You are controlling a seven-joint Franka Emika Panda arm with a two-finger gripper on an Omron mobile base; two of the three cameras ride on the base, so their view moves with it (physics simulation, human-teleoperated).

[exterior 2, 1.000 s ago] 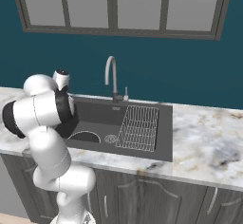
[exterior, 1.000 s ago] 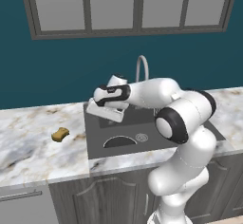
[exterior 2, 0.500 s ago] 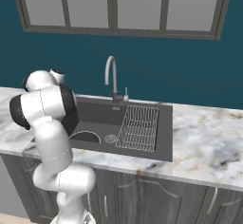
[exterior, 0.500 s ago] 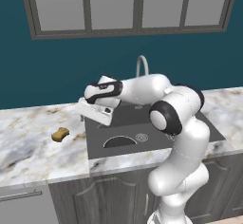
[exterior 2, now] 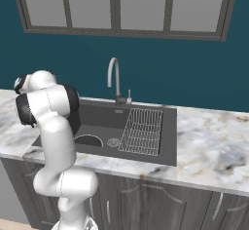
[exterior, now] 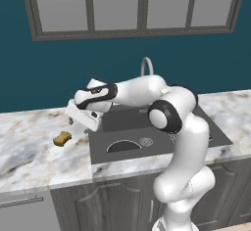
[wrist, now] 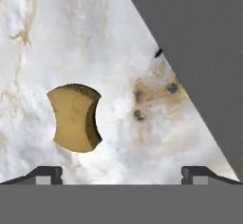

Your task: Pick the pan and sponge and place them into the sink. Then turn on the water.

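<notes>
Over the left stretch of the desk (exterior: 29, 147), the hand (exterior: 78, 120) hangs above the marble, fingers spread wide, nothing between them. Sponge (wrist: 75, 117) lies flat on the desk just left of the sink (exterior: 147, 127), off toward one fingertip in the hand view, not centred. Pan (exterior: 123, 147) is already down in the sink's front left part, near the drain; its front half is cut off by the sink's front wall.

Step in hand, by my read: going for the sponge. Next move needs the hand shifted sideways to straddle it, then down and closed. Sponge is small and low, so the fingers must reach nearly to the marble.

Faucet (exterior 2: 115, 80) shows no stream; water comes last.

Surface: white veined marble, dark cabinets below. Teal wall, grey-framed window above.
</notes>
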